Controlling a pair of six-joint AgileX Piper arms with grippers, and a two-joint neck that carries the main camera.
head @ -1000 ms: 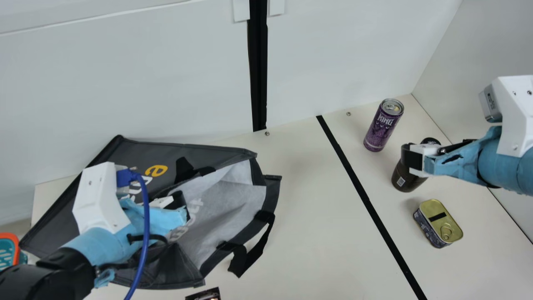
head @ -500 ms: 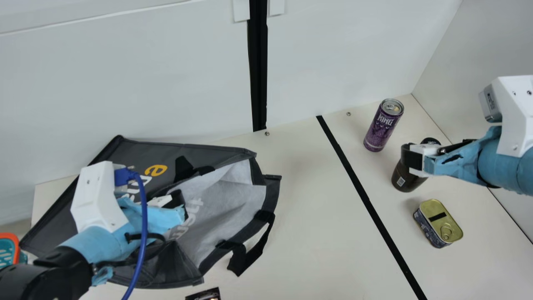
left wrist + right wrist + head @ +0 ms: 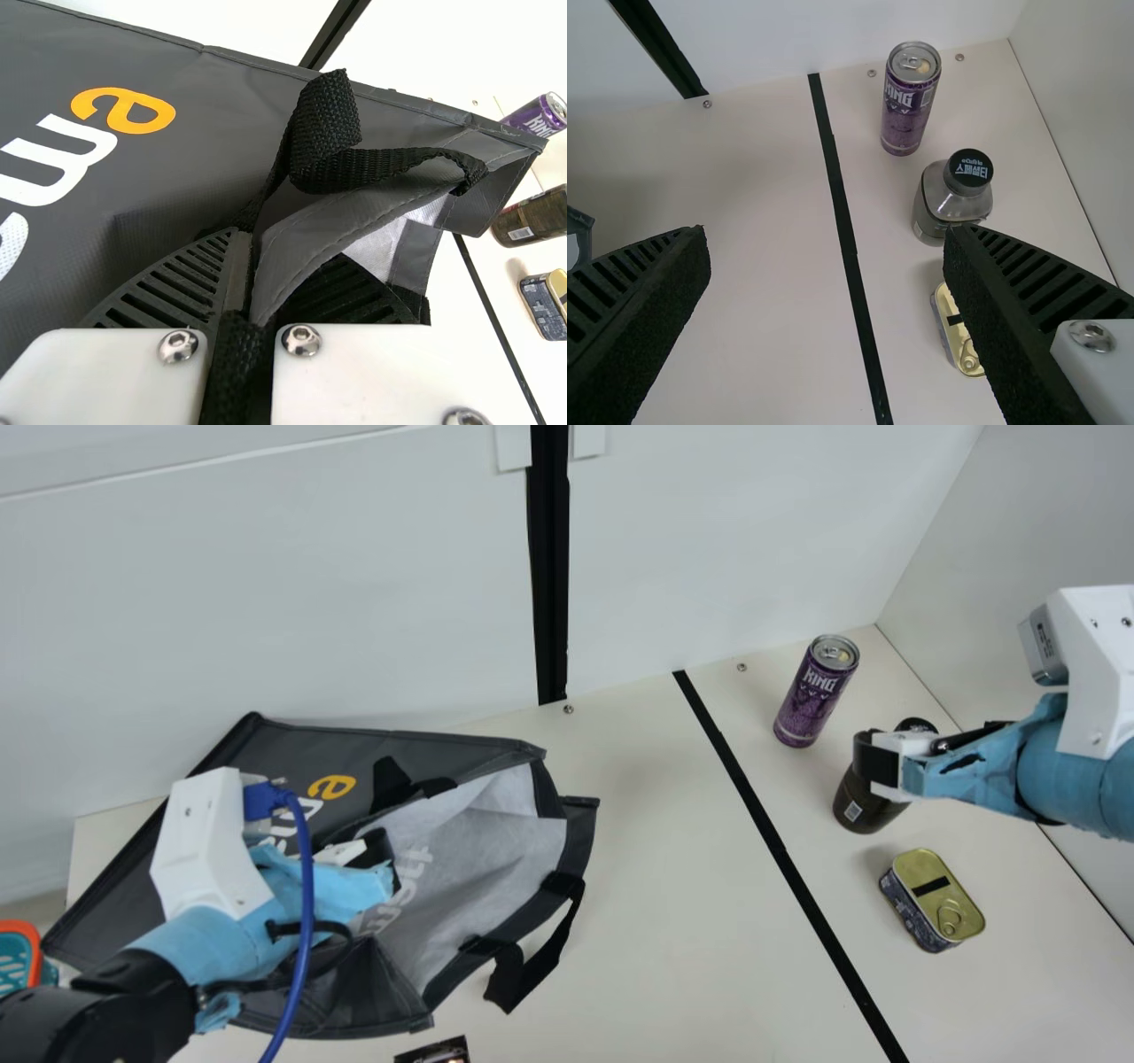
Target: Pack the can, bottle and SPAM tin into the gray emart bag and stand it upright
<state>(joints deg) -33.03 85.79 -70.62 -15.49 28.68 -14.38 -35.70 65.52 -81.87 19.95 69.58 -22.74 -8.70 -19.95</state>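
At right of main view, bottle (image 3: pixel 862 806) stands upright (long axis vertical), partly behind right gripper (image 3: pixel 875 764), nearer hand, fingers wide; at lower left, left gripper (image 3: pixel 390 864) clamps gray emart bag (image 3: pixel 292 753).

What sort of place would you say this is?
Probably a robot test booth: pale walls stand behind the table, black tape divides its top, and a left arm and right arm flank it.
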